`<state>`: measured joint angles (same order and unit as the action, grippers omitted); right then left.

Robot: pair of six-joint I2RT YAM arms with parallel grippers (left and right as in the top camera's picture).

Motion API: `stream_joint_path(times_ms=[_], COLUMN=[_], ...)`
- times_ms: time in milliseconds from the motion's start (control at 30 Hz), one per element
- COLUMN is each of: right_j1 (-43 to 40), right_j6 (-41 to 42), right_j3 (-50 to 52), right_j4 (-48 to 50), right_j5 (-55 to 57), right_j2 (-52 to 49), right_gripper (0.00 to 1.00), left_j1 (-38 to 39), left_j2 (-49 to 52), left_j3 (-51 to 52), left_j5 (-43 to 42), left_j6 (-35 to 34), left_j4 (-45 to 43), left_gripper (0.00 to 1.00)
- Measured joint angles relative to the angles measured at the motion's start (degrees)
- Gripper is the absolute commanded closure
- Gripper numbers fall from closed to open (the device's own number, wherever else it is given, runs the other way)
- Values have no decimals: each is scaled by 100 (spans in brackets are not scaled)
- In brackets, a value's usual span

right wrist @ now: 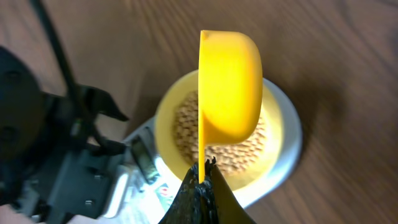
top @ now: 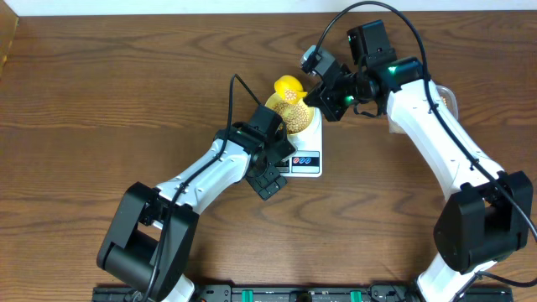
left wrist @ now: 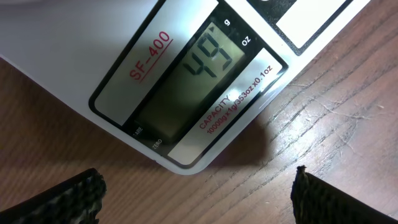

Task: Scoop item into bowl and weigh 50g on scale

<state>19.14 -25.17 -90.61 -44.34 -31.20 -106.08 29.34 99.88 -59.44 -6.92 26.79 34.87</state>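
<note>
On scale (left wrist: 62, 37) front: "SF-400", display (left wrist: 193, 81) reads 49, probably grams.

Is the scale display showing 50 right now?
No: the scale has 49 on its display, seen from the left wrist.

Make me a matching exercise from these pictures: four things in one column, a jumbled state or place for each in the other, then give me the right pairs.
Column one:
1. scale display
2. scoop
3. bowl
4. left jaws

Column two:
A. wide open, holding nothing
B. shows 49
C. sits on the scale, holding beans
D. clamped by its handle in the right jaws, above the bowl

Pairs: 1-B, 2-D, 3-C, 4-A
</note>
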Motion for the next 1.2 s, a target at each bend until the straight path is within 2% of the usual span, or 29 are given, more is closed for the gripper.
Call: stream_joint_path(times_ms=[267, 600, 1000, 1200], right_j1=[63, 13, -1082, -1537], right_j6=[-302, -116, 719, 1073], right_j3=[0, 0, 0, -2], right_j4=[-13, 177, 551, 809], right_j5=[332, 249, -1742, -2662], right_j2=[0, 0, 0, 0], right_gripper=[99, 99, 99, 99], left_j1=[0, 0, 0, -162], left_j2=[0, 0, -66, -673], left_j3=[0, 0, 0, 0], left_j5=[2, 0, 2, -2], left_j6=[0, -2, -350, -643], left_j4=[-13, -24, -15, -48], left_gripper=[2, 2, 2, 2])
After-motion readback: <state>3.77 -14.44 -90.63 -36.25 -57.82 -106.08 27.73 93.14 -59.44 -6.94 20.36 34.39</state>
